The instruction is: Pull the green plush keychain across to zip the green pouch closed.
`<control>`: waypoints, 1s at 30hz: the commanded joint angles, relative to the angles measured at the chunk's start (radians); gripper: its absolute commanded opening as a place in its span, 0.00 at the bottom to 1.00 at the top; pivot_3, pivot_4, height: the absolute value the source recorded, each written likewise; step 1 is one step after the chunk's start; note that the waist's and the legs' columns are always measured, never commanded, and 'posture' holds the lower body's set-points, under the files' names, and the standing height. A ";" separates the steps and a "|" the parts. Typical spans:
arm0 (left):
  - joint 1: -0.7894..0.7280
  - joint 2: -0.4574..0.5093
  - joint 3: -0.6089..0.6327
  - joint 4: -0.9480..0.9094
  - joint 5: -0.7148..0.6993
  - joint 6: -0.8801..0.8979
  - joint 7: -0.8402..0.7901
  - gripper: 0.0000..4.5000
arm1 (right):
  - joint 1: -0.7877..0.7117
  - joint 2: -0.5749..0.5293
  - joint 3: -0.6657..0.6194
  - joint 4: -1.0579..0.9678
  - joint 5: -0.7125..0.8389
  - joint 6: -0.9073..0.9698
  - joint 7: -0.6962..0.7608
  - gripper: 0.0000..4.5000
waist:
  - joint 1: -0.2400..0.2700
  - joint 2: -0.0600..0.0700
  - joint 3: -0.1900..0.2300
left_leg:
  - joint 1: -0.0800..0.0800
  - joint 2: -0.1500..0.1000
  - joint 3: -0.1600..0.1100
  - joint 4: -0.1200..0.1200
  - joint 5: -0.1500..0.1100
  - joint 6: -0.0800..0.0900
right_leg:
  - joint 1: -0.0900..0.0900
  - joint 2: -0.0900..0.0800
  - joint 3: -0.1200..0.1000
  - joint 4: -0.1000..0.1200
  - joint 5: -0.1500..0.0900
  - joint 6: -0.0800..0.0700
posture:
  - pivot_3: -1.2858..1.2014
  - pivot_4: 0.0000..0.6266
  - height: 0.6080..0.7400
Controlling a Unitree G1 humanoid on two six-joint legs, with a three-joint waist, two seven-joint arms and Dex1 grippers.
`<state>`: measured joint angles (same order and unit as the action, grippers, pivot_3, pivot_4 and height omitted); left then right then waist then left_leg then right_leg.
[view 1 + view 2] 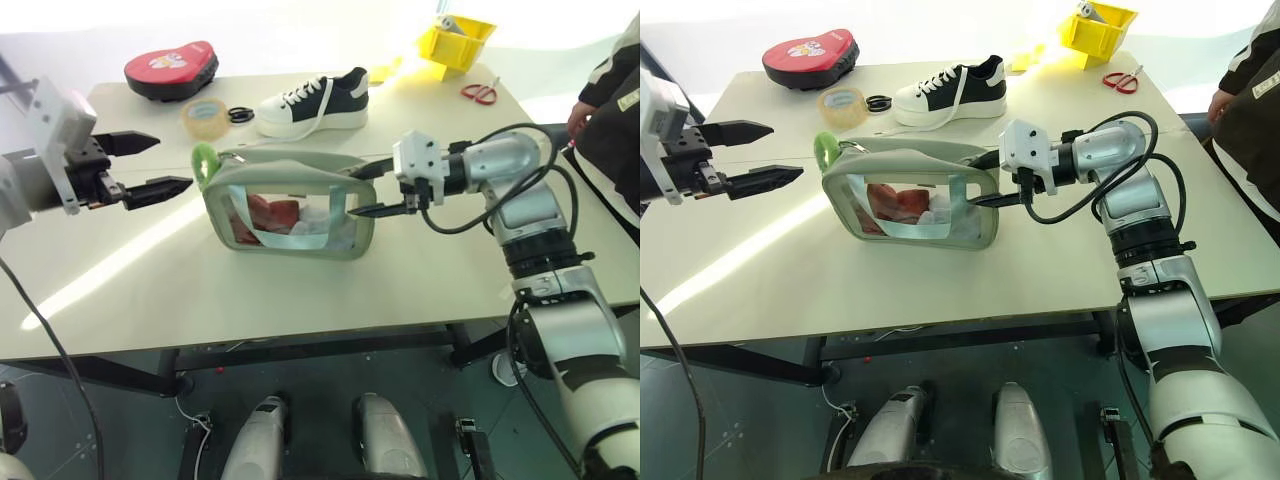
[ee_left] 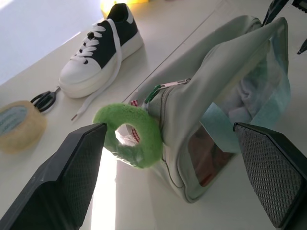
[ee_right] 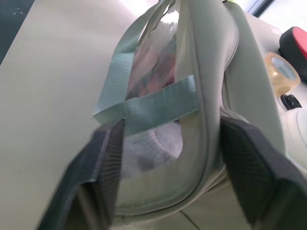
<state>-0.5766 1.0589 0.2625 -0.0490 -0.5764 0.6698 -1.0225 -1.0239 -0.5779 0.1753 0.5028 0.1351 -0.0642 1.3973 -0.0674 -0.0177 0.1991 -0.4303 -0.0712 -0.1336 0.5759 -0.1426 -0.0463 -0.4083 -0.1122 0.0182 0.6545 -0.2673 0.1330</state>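
Table [image 1: 300,300] holds green pouch [image 1: 290,215]; sneaker [image 1: 312,100], tape roll [image 1: 207,117] behind.

Beige table [image 1: 300,300] (sunlit) over dark floor [image 1: 120,430].

Sage-green pouch [image 1: 290,205] upright on table (clear sides), lime plush keychain [image 2: 130,134] at its left end

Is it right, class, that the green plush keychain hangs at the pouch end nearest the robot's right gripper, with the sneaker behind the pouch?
Not quite. The green plush keychain hangs at the green pouch end nearest the left gripper, as the left eye view shows. The sneaker does sit behind.
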 commanded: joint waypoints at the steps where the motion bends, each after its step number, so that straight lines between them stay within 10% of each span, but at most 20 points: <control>1: 0.008 0.025 0.043 -0.017 0.003 -0.011 -0.002 1.00 | -0.009 -0.045 -0.053 -0.112 0.055 0.073 0.010 0.90 | 0.000 0.000 0.000 | 0.000 0.000 0.000 0.000 0.000 0.000 | 0.000 0.000 0.000 0.000 0.000 0.000 | 0.52 0.24 1.00; 9: -0.002 0.018 0.025 0.001 0.011 -0.026 0.000 1.00 | 0.053 -0.085 -0.071 -0.216 0.076 0.163 -0.025 0.90 | 0.001 0.000 0.000 | 0.000 0.000 0.000 0.000 0.000 0.000 | 0.000 0.000 0.000 0.000 0.000 0.000 | 0.52 0.24 1.00; 12: -0.025 0.012 0.004 0.022 0.020 -0.037 -0.006 1.00 | 0.092 -0.073 -0.060 -0.243 0.077 0.176 -0.034 0.72 | 0.002 0.000 0.000 | 0.000 0.000 0.000 0.000 0.000 0.000 | 0.000 0.000 0.000 0.000 0.000 0.000 | 0.52 0.24 1.00; 18: -0.066 0.005 -0.032 0.069 0.045 -0.055 -0.025 1.00 | 0.110 -0.047 -0.040 -0.199 0.038 0.114 -0.071 0.03 | 0.000 0.000 0.000 | 0.000 0.000 0.001 0.000 0.000 0.000 | 0.000 0.000 0.000 0.000 0.000 0.000 | 0.52 0.24 1.00; 30: -0.144 -0.119 -0.124 0.365 0.156 -0.178 -0.040 1.00 | 0.030 -0.050 -0.036 -0.054 -0.002 -0.018 -0.052 0.02 | 0.007 0.000 0.000 | 0.001 0.000 0.001 0.000 0.000 0.000 | 0.001 0.000 0.000 0.000 0.000 0.000 | 0.52 0.24 1.00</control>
<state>-0.6818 0.9425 0.1321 0.3010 -0.4334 0.5267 -1.0668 -0.9568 -0.6263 0.1473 0.4395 0.1382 -0.0515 1.3441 -0.0600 -0.0177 0.1992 -0.4296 -0.0716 -0.1332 0.5764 -0.1426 -0.0462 -0.4073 -0.1124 0.0178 0.6541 -0.2673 0.1331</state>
